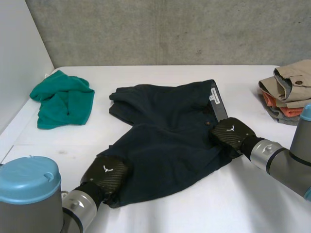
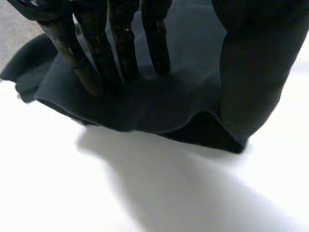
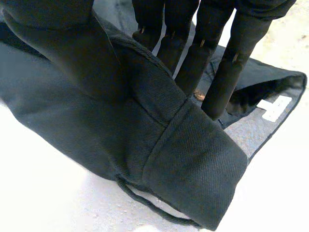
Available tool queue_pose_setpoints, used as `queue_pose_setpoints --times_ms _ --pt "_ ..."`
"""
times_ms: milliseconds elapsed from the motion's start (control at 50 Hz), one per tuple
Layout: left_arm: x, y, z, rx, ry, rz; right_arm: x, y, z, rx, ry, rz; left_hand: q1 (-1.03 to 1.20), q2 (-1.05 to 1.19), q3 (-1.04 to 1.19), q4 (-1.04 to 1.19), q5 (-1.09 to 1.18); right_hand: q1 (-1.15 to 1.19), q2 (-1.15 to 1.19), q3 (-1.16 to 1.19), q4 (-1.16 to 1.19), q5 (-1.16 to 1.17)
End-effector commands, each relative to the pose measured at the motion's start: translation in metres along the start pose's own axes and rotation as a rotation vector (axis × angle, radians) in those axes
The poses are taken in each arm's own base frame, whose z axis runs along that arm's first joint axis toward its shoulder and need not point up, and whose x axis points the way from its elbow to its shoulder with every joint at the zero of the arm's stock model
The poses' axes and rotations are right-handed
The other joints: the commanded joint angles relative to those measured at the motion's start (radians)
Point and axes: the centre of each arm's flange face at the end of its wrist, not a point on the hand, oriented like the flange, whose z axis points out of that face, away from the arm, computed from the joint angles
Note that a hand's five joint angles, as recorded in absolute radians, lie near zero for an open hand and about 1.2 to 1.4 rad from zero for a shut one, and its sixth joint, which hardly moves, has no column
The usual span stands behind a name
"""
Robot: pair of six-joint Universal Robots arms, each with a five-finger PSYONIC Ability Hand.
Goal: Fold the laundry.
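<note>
A: Navy shorts [image 1: 170, 131], where on the table [image 1: 218, 204]?
B: Middle of it, spread out. Waistband [image 1: 219, 104] on the robot's right side, both legs pointing to its left. The far leg lies flat and the near leg runs toward the left arm.
A: Left hand [image 1: 106, 172]?
B: On the near leg's hem [image 2: 145, 121]. In the wrist view the fingers [image 2: 120, 43] are straight on top of the fabric and the thumb [image 2: 251, 72] is against the hem's corner. The cloth is pinched between them, and the hem edge is off the table with shadow beneath it.
A: Right hand [image 1: 231, 132]?
B: At the near end of the waistband. In the wrist view the thumb [image 3: 67, 43] is on the outside of the band and the fingers [image 3: 227, 72] are on the inside face, so the band is clamped between them. It is folded over there, with the lining showing.
A: Anything else on the shorts?
B: A white label [image 3: 276, 107] inside the waistband, just past the fingertips. A thin cord [image 3: 145, 203] loops out below the band onto the table.
A: Other items?
B: A green cloth [image 1: 63, 99] is bunched at the far left, well apart from the shorts. A stack of folded clothes [image 1: 289, 94] in tan, orange and grey sits at the far right edge, apart from the right hand
</note>
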Motion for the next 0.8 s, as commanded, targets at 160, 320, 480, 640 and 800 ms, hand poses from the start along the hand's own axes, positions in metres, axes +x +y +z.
queue_pose_setpoints --times_ms 160,320,480,640,800 --pt "0.003 0.008 0.019 0.028 -0.026 0.107 0.003 -0.014 -0.01 -0.013 0.076 0.128 0.85 0.86 0.86 0.854 0.855 0.279 0.22 0.217 0.201 0.222" --pt "0.002 -0.009 0.002 0.068 0.027 0.087 -0.002 -0.033 -0.044 -0.183 0.03 0.139 0.853 0.863 0.863 0.858 0.858 0.279 0.22 0.217 0.201 0.222" --pt "0.001 -0.017 -0.042 -0.073 0.201 0.07 -0.019 -0.046 -0.109 -0.558 -0.227 -0.04 0.853 0.863 0.863 0.858 0.858 0.279 0.22 0.217 0.201 0.222" --pt "-0.002 -0.031 -0.045 -0.165 0.295 0.072 -0.024 -0.042 -0.099 -0.579 -0.286 -0.09 0.853 0.863 0.863 0.858 0.858 0.279 0.22 0.217 0.201 0.222" --pt "-0.027 -0.054 0.013 -0.09 0.16 0.094 -0.008 -0.049 -0.074 -0.473 -0.143 -0.008 0.853 0.863 0.863 0.858 0.858 0.279 0.22 0.217 0.201 0.222"
